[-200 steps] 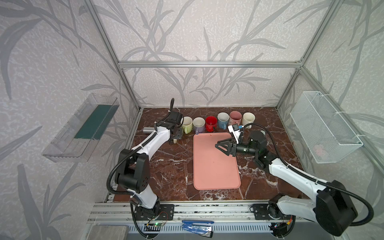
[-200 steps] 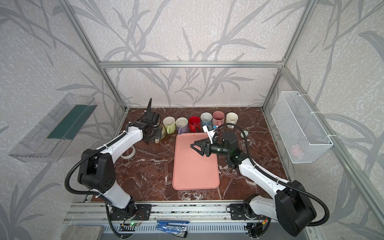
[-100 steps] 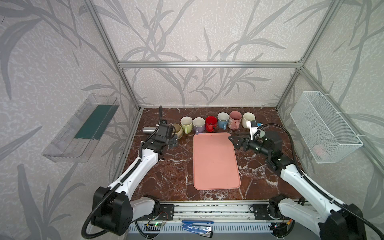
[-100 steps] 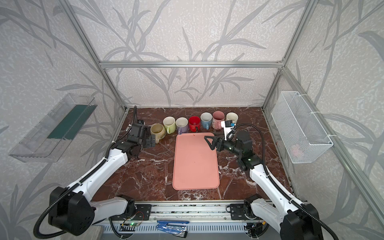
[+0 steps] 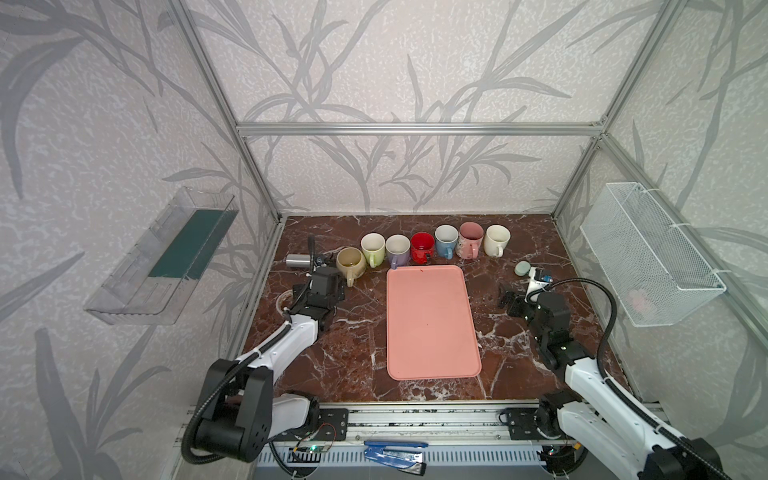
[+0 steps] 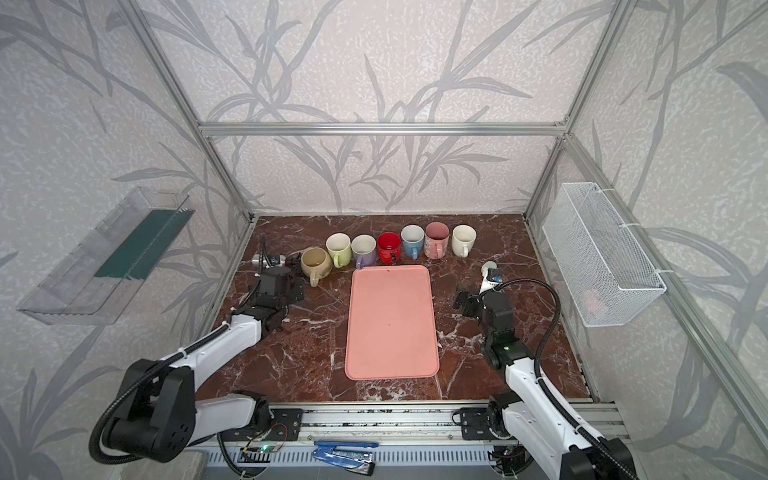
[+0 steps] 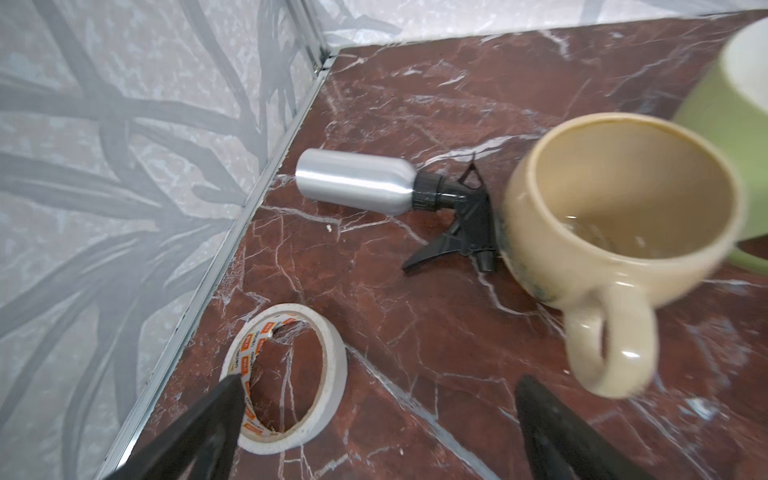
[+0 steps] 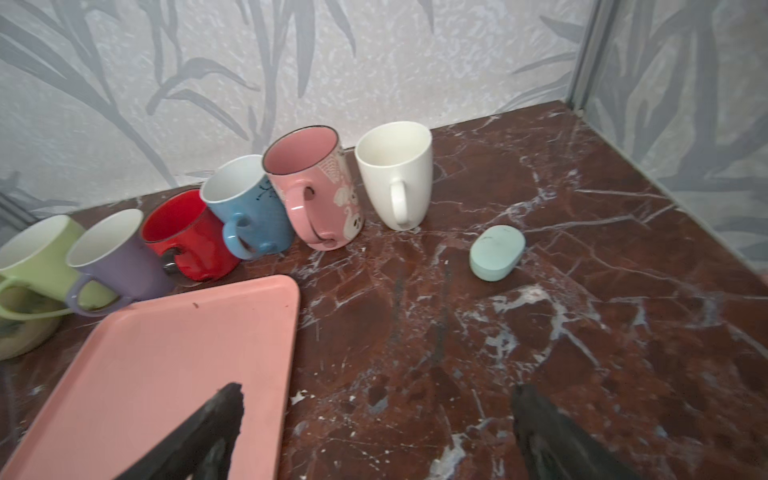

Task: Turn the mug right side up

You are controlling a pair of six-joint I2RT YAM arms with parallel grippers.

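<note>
the left arm point(image 5: 291, 334) and right arm point(image 5: 586, 376) have white links, black joints and looping black cables point(image 5: 614, 305).

The left arm point(image 5: 291, 336) runs low along the left side of the worktop point(image 5: 353, 332), with its forearm nearly flat and its wrist pointing toward the back. The left pincer point(image 7: 378, 388) has its fingers spread wide apart and grips nothing. The right arm point(image 5: 586, 374) rises from the front on the right side, its wrist angled toward the middle. The right pincer point(image 8: 376, 395) hangs above the worktop, its fingers just as wide apart and empty.
</note>
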